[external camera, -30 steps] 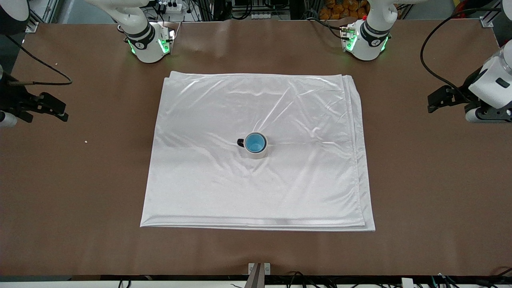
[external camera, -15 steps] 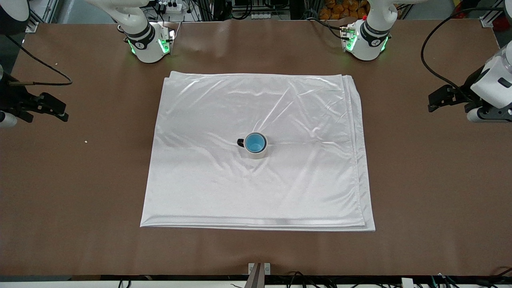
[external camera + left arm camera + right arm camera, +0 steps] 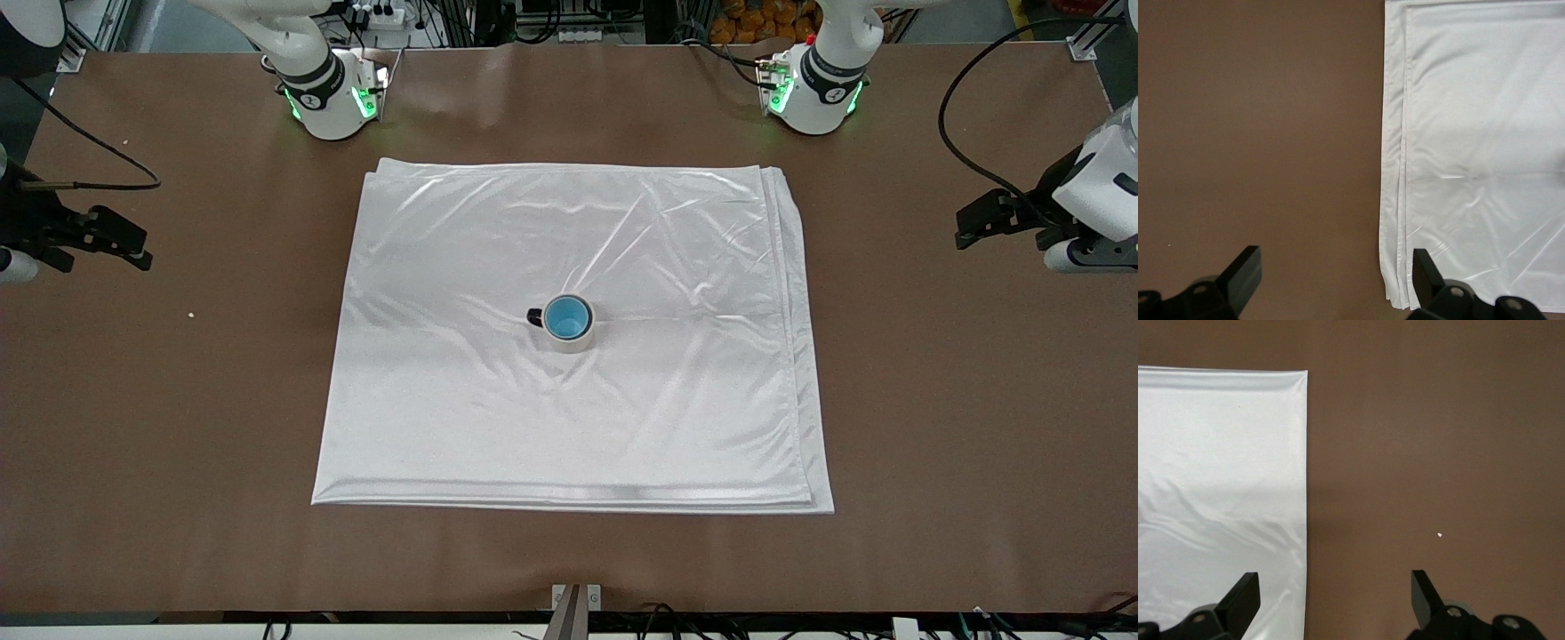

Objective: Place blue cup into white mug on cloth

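Front view, scanning across: the right gripper (image 3: 107, 240) hangs with fingers apart over bare table (image 3: 178, 400), holding nothing; the blue cup (image 3: 566, 317) sits inside the white mug (image 3: 569, 339) mid-cloth (image 3: 569, 427); the left gripper (image 3: 982, 220) likewise hangs spread and empty over the table.

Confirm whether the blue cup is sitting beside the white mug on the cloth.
No, the blue cup sits inside the white mug, upright at the middle of the cloth.

Even overhead light, soft shadows

Bright, even light falls from above. The cloth (image 3: 569, 338) shines with white glare along its wrinkles. The table (image 3: 960, 400) shows a pale reflection near the bases. Shadows are soft and short. All views are sharp.
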You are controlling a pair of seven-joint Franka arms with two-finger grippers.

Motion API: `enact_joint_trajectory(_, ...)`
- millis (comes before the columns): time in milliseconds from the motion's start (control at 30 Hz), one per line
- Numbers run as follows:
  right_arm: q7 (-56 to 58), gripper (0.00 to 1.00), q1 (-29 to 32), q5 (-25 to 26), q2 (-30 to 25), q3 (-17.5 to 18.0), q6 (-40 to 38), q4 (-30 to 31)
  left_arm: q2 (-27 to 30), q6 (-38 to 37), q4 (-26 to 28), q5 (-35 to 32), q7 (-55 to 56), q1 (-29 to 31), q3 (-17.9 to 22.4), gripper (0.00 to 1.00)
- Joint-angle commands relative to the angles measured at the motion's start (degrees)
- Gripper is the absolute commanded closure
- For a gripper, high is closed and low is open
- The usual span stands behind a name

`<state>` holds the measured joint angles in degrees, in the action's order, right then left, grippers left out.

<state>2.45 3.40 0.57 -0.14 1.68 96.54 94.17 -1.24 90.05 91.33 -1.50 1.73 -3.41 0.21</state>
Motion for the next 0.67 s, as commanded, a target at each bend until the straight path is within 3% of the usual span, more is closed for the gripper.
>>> enact_joint_trajectory(0, -1.05, 0.00, 0.29, -0.75, -0.21, 0.17, 0.14, 0.31, 0.89, -0.75, 0.25, 1.67, -1.47, 0.33, 0.14, 0.00)
enact_joint_trajectory(633, -1.05, 0.00, 0.38, -0.66, -0.12, 0.17, 0.23, 0.31, 0.80, -0.66, -0.10, 2.38, -1.47, 0.33, 0.22, 0.00)
